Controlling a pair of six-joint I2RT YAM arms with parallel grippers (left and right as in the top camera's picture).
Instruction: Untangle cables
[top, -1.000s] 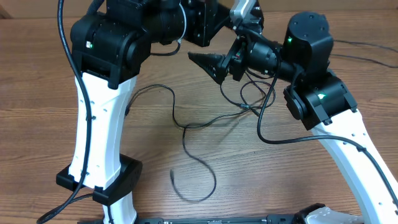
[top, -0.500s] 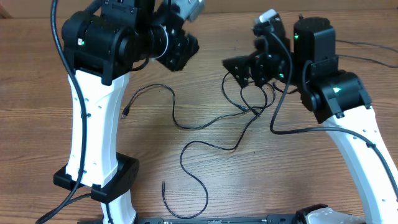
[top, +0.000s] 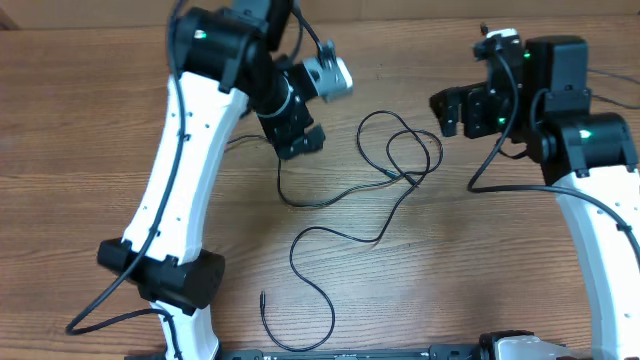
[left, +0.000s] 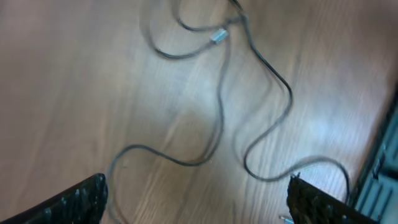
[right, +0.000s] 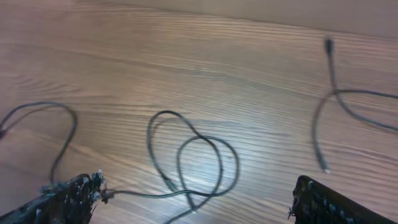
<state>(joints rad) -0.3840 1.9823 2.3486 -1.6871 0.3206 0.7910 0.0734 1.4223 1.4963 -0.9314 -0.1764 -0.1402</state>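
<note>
Several thin black cables (top: 400, 160) lie loose on the wooden table, looped and crossing near the middle (top: 410, 180). One strand trails down to a plug end (top: 262, 297). My left gripper (top: 298, 138) hovers over the left part of the cables, open and empty. In the left wrist view its fingertips (left: 81, 198) frame bare wood below a curving cable (left: 217, 118). My right gripper (top: 450, 110) hangs open to the right of the loops. In the right wrist view the cable loops (right: 193, 162) lie between its fingers (right: 329, 202), and one strand runs up against the left fingertip (right: 68, 196).
Both arms' white links and black bases stand at the table's left (top: 160, 280) and right (top: 600, 250). Thick arm cables hang off each arm (top: 500, 150). A further cable end with a plug (right: 328, 45) lies at the far right of the right wrist view.
My left gripper has opened and its arm swung down over the cables. The right arm drew back to the right. The cables dropped flat and spread out.
</note>
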